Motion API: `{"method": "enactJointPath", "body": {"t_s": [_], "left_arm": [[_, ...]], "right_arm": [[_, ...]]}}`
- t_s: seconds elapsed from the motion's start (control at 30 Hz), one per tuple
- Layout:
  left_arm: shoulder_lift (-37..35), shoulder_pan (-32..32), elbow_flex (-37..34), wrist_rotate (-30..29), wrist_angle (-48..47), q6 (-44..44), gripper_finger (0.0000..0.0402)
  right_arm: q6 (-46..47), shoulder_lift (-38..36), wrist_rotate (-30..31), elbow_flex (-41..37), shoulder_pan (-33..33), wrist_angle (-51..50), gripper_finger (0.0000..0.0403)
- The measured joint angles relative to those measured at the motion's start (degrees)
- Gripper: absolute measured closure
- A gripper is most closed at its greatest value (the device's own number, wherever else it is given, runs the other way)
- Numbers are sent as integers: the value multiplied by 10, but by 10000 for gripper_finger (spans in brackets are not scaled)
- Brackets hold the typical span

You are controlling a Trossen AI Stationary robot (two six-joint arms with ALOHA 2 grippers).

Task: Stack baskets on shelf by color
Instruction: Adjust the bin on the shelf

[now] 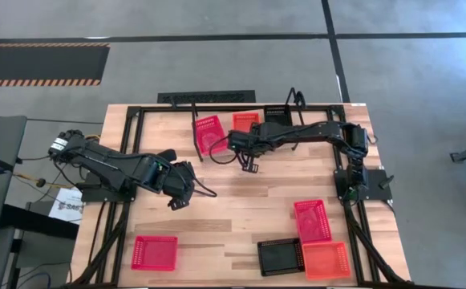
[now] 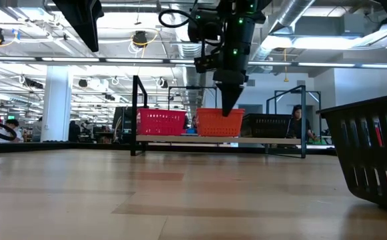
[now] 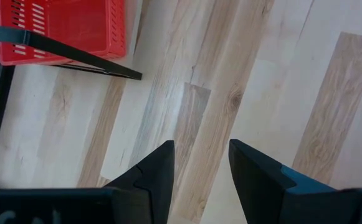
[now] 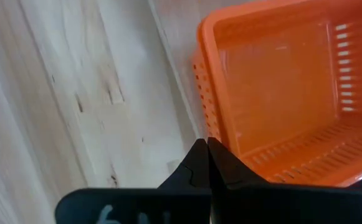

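Observation:
The shelf [image 2: 220, 139] stands at the table's far side. On it, side by side, sit a red basket [image 1: 209, 133], an orange basket [image 1: 246, 120] and a black basket [image 1: 278, 115]. My right gripper [image 1: 252, 166] hangs shut and holding nothing above the table, just on the near side of the shelf in front of the orange basket [image 4: 280, 93]. My left gripper [image 1: 176, 201] hovers open over bare wood at centre left, nothing between its fingers [image 3: 199, 162]. More baskets rest flat on the table: red [image 1: 154, 252], black [image 1: 280, 257], red [image 1: 312, 219], orange [image 1: 326, 260].
A black frame [image 1: 128, 160] runs along the table's left, far and right sides. The shelf's wire end loop [image 2: 138, 113] rises at its left. Bare wood lies between the two grippers and the near baskets. A black basket [image 2: 373, 153] looms close in the low view.

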Motion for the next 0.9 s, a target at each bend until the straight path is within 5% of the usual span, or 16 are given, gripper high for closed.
{"method": "enactJointPath", "body": {"t_s": [0.2,0.53,0.7,0.9], "left_arm": [[0,0,0,0,0,3,261],[0,0,0,0,0,4,261],[0,0,0,0,0,3,261],[0,0,0,0,-1,1,261]], "right_arm": [[31,-2,19,37,28,-81,403],[72,-15,142,108,21,-230,403],[75,-29,120,107,-39,-240,403],[60,-43,-49,106,-125,-208,403]]}}
